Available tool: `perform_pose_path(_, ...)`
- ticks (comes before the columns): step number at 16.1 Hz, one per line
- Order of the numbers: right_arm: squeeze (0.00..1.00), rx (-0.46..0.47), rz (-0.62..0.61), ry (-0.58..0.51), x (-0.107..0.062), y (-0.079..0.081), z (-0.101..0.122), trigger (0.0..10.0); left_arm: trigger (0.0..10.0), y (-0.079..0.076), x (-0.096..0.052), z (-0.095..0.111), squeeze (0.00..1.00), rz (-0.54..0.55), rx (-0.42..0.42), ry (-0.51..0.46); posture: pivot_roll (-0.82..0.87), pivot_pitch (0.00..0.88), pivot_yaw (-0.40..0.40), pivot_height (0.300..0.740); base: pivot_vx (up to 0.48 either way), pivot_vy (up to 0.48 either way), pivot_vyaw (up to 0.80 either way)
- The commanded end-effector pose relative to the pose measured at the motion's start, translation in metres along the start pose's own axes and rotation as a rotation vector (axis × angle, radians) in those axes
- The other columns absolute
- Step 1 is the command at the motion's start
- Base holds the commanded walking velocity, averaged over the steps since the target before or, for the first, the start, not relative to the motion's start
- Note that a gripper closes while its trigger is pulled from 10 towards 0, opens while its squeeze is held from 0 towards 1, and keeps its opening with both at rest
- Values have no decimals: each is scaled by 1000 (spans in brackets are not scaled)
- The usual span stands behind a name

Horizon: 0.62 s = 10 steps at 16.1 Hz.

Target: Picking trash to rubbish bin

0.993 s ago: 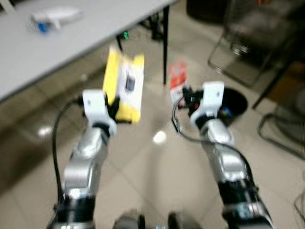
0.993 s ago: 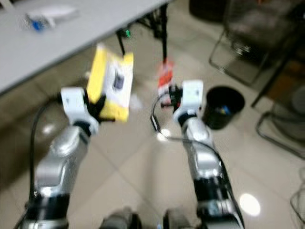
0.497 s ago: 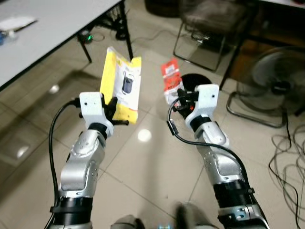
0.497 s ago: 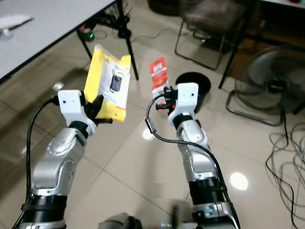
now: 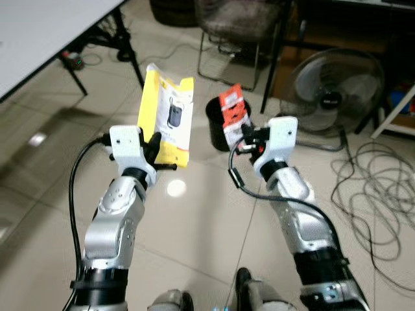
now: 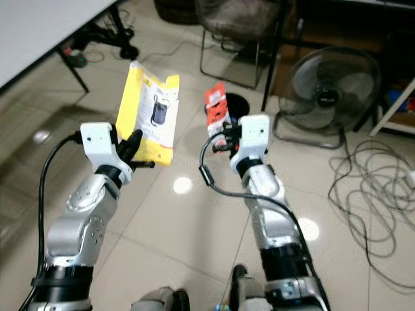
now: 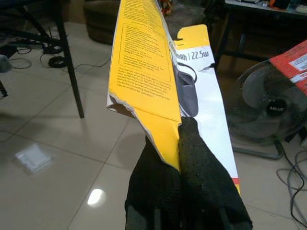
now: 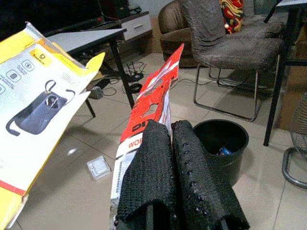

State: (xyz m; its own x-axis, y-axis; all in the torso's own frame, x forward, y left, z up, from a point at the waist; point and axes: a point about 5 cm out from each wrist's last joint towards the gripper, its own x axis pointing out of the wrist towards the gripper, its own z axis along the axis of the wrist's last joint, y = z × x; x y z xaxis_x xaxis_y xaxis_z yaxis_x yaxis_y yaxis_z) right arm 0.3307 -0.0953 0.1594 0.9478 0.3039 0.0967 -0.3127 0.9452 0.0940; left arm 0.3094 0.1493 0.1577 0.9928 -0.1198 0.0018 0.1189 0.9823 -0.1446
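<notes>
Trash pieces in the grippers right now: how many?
2. The yellow package is pinched in the left gripper; the red wrapper is pinched in the right gripper, near the black bin.

My left gripper (image 5: pixel 153 144) has black fingers on a white housing, and grips a yellow packet (image 5: pixel 167 123) with a white panel and a dark grey product picture. My right gripper (image 5: pixel 244 137), also black and white, pinches a red wrapper (image 5: pixel 232 121) with white lettering. The bin (image 8: pixel 221 148) is black. The floor (image 5: pixel 214 227) is glossy beige tile; my arms are silver, and the chair (image 8: pixel 230 36) is grey-brown.
</notes>
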Motion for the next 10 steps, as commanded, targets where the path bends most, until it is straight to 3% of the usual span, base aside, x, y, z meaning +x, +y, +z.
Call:
perform_pose_path(1,0,5,15,7,-2,3,-1,10000,10000,2,-2,0,0,0,-2,-3,-52,196,84,740,277,0,0)
perform_pose_path(10,0,1,25,22,-5,5,-4,10000,10000,2,-3,-2,0,-3,-1,5,-52,208,87,740,443,0,0)
